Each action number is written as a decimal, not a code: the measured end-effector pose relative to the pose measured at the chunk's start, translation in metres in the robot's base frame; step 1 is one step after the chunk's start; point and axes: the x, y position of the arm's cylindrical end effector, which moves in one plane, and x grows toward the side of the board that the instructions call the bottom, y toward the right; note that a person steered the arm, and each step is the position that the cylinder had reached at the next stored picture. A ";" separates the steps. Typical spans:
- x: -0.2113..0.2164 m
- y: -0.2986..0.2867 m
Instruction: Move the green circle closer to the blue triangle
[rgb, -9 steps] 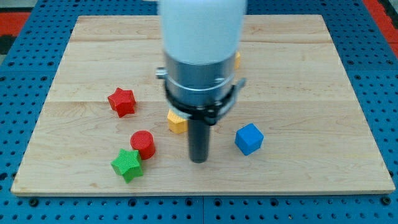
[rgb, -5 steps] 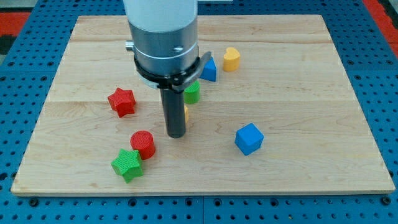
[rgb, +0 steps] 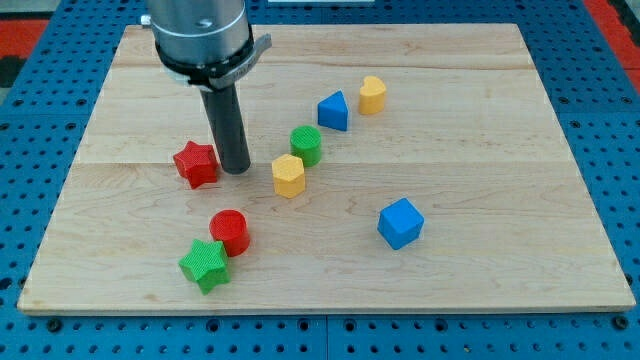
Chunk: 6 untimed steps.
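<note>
My tip sits just beside the red star, on its right side. The tool is only a bare rod, so it holds nothing. The green circle is farther right, touching the yellow block. The blue triangle is near, up and right. I think the tip should go under the circle, then push slowly up-right.
</note>
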 end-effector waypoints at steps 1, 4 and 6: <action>0.001 0.026; 0.010 0.082; 0.001 0.084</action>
